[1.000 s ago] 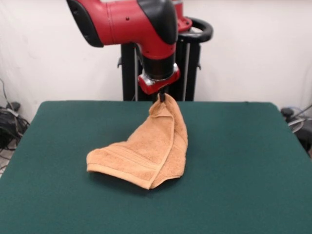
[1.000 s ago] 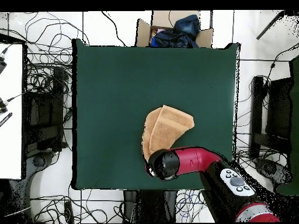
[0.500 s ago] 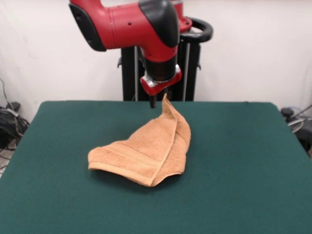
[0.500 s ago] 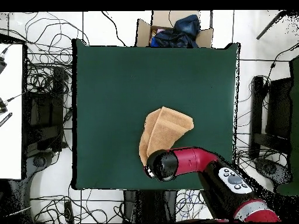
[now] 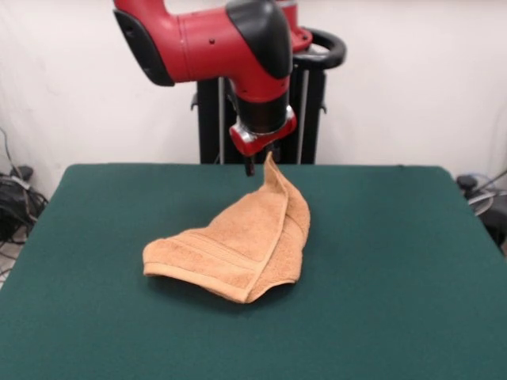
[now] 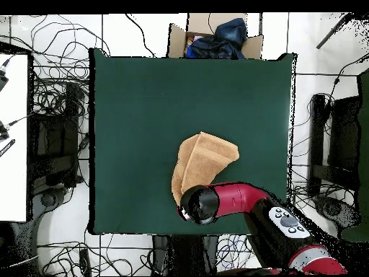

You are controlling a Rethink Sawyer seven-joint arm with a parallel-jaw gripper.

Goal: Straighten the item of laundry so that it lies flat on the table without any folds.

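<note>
Black fingertips of the gripper (image 5: 259,164) hang at the raised tip of the peach terry towel (image 5: 238,245); cannot tell whether they pinch it or stand parted; towel peaks there, then slopes down in a folded wedge onto the green felt table (image 5: 396,277), near its middle; overhead, the red arm (image 6: 234,200) hides the towel's near end; cardboard box (image 6: 216,36) beyond the far edge, cables around.
</note>
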